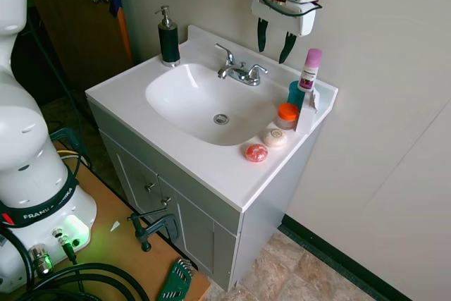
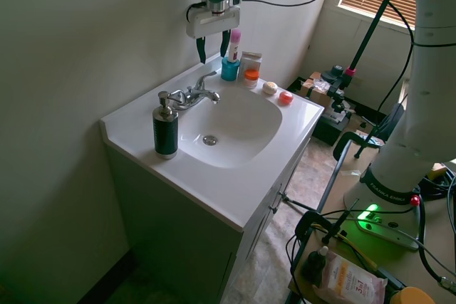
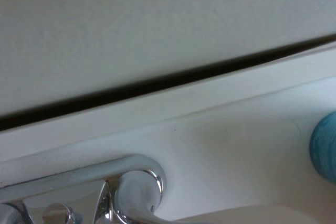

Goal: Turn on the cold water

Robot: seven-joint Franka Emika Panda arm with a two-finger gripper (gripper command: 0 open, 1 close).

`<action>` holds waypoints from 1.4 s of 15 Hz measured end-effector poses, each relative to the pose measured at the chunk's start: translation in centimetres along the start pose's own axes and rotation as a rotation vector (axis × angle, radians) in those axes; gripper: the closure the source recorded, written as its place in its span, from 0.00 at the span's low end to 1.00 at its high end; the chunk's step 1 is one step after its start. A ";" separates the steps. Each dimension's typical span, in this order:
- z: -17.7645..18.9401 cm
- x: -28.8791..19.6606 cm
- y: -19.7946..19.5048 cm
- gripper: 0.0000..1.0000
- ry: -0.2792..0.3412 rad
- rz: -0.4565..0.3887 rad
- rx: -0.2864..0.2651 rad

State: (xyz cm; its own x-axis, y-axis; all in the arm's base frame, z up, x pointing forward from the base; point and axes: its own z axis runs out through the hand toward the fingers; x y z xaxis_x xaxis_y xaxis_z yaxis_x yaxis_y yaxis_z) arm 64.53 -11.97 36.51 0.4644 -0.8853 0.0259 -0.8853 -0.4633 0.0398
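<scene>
First exterior view showed the gripper [image 1: 273, 41] hanging above the back of the vanity, near the wall, fingers spread apart and holding nothing. We placed it above and just behind the right-hand lever [image 1: 256, 70] of the faucet [image 1: 239, 72] — well clear, no contact. That lever, the one nearer the blue cup [image 1: 296, 94], we took as the cold handle; no markings were readable, so that was a judgement. The other lever [image 1: 225, 53] stood on the side of the soap bottle [image 1: 168, 37].

Second exterior view agreed: gripper [image 2: 212, 46] up by the wall, over the faucet [image 2: 192, 95], with the pink-capped tube [image 2: 234, 43] just beside it.

Wrist view caught only a curled chrome lever end [image 3: 142, 184], the backsplash and a sliver of the cup [image 3: 324, 145].

Risks we flagged:
- Descent crowded — the tube and cup stood near the approach path; a slight drift that way could knock them over.
- Wall close behind; the gripper body could scrape it.
- Lever small and shiny — fingers could slip off or push past it.
- Two alike levers; picking the wrong one would give hot water.
- Pressing straight down instead of swinging the lever could jam against the faucet base.
</scene>
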 end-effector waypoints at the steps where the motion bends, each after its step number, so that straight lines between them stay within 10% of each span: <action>1: -0.3 -0.2 0.5 0.00 0.008 0.003 0.014; 9: 0.1 -6.5 8.9 0.00 -0.030 0.014 0.039; 21: 3.6 -3.9 3.8 0.00 0.106 0.117 0.049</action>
State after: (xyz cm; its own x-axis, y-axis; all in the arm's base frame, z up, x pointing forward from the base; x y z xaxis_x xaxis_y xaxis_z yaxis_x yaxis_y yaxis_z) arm 59.30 -10.40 32.98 0.3557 -0.9251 0.1332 -0.9323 -0.3612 -0.0188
